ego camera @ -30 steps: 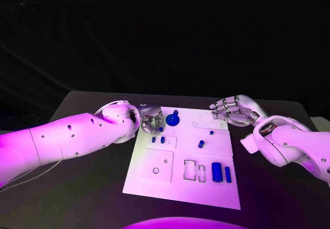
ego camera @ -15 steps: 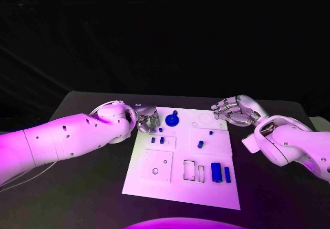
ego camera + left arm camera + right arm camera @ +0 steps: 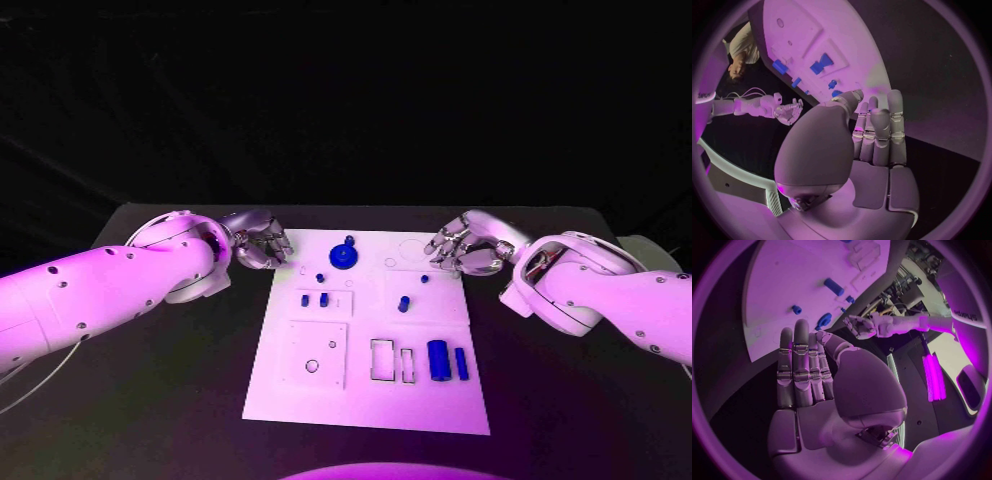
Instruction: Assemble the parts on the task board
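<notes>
**Both hands empty at the far corners of the board**

The head view gives the whole layout: the white task board (image 3: 368, 330) lies lengthwise in the middle of the black table (image 3: 577, 380), with the left hand (image 3: 260, 240) just off its far left corner and the right hand (image 3: 464, 246) at its far right corner. From above, the fingers of both hands look bunched and hard to read.

The wrist views settle that. The left wrist view shows the left hand's palm and its fingers (image 3: 879, 130) partly bent, side by side, holding nothing, with the thumb (image 3: 845, 102) raised beside them; the board's edge lies just past the fingertips. The right wrist view shows the same for the right hand (image 3: 807, 375): fingers partly bent, nothing held, the board's corner beyond them. Each wrist view also catches the other hand across the board, with its fingers apart.

The only writing is on the white arms in the two wrist views; it is too small and bent to read with certainty.

The board carries outlined recesses and small holes. A round blue part (image 3: 343, 254) sits near its far edge, a few small blue pegs (image 3: 315, 299) stand on the left half, one peg (image 3: 404, 304) is near the middle, and two long blue bars (image 3: 438, 360) lie side by side near the right edge on the near half.
</notes>
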You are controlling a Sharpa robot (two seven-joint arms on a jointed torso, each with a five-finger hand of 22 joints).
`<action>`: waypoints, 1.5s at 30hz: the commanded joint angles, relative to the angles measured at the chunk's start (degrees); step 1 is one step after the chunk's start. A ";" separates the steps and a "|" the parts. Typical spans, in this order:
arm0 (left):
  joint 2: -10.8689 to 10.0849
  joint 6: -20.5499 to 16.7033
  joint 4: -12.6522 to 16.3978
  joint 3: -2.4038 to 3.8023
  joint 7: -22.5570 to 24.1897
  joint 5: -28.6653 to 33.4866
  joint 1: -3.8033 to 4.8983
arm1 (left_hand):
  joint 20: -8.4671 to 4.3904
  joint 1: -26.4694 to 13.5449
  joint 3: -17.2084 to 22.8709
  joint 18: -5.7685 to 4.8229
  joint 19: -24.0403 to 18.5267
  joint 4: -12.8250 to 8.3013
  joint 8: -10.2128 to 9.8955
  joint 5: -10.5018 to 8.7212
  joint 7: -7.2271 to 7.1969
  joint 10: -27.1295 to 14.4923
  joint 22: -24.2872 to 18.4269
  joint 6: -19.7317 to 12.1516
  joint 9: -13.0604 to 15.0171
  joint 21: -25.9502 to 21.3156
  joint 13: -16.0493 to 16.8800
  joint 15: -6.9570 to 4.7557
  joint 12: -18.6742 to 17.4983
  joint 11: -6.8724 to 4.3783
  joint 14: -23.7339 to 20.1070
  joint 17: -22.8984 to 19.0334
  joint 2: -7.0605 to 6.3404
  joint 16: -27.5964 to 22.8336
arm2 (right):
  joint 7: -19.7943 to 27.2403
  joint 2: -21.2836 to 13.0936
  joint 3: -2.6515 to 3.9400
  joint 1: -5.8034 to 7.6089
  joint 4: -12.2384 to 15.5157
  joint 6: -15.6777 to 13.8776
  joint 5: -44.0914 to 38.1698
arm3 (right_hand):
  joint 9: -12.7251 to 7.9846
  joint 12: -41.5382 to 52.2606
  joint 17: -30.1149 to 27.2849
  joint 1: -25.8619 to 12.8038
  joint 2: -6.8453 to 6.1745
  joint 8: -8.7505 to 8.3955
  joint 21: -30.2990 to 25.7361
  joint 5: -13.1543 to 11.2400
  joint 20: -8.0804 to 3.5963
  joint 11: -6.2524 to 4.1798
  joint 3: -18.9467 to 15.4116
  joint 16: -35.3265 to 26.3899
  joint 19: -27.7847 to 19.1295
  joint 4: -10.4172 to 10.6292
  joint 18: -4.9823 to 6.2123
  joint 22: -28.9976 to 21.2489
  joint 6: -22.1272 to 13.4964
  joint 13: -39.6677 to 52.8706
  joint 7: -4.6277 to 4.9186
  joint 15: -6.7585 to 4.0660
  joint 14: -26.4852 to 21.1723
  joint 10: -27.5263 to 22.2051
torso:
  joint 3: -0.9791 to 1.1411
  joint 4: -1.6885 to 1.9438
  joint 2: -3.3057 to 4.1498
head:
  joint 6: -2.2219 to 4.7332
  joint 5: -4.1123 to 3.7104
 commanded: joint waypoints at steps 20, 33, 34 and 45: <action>-3.39 -6.51 7.10 -0.14 17.26 54.38 0.30 | 0.52 1.31 -0.35 0.74 -2.68 -1.57 0.71 -0.17 0.76 -1.39 -1.13 0.26 -0.15 -2.33 0.39 0.59 1.74 0.56 -5.07 -6.91 1.48 -5.88 | -13.84 3.94 0.00 -1.01 -0.29 5.46 -33.77 | 0.40 -10.90 45.63 0.96 -2.78 -7.41 -6.92 0.10 -2.77 0.56 1.23 52.58 19.85 4.38 0.39 -13.58 3.09 -0.31 0.56 -1.11 3.15 -0.22 | -0.12 0.04 0.14 | 0.60 -2.41; -4.08 -6.47 8.44 -0.15 17.79 54.43 0.30 | 0.55 1.40 -0.43 0.74 -2.68 -1.76 0.68 -0.17 0.82 -1.58 -1.13 0.13 -0.18 -2.33 0.41 0.63 1.83 0.61 -5.05 -6.98 1.56 -5.88 | -14.65 5.29 -0.04 -1.99 -0.57 8.41 -34.69 | 1.29 -12.31 51.17 1.35 -3.47 -8.70 18.65 0.11 -3.17 0.09 3.61 58.66 20.19 5.19 -3.03 9.92 5.37 0.14 0.02 -0.73 2.53 2.01 | -0.03 0.09 0.26 | -0.09 -2.21; -4.12 -6.50 8.50 -0.15 17.78 54.41 0.30 | 0.55 1.40 -0.43 0.74 -2.68 -1.76 0.68 -0.17 0.82 -1.58 -1.13 0.13 -0.18 -2.33 0.41 0.63 1.83 0.61 -5.05 -6.98 1.56 -5.88 | -14.69 5.37 -0.05 -2.05 -0.61 8.54 -34.72 | 1.41 -12.36 51.40 1.38 -3.44 -8.72 19.92 0.08 -3.22 0.07 3.73 58.94 19.63 5.23 -3.03 11.37 5.67 0.22 0.03 -0.67 2.54 2.28 | -0.02 0.06 0.26 | -0.13 -2.19; -4.27 -6.25 8.60 -0.14 17.48 54.02 0.31 | 0.59 1.75 -0.43 0.75 -2.67 -2.25 0.64 -0.11 0.97 -2.09 -1.10 -0.13 -0.23 -2.26 0.43 0.70 2.07 0.75 -5.07 -7.17 1.98 -5.90 | -14.86 6.47 -0.06 -2.75 -1.21 9.07 -34.80 | 1.82 -12.68 51.82 1.80 -2.99 -9.00 23.93 0.17 -2.96 0.08 4.32 59.61 17.64 5.14 -3.02 16.17 6.28 0.50 -0.14 -0.82 2.50 2.91 | -0.03 0.04 0.18 | -0.52 -2.09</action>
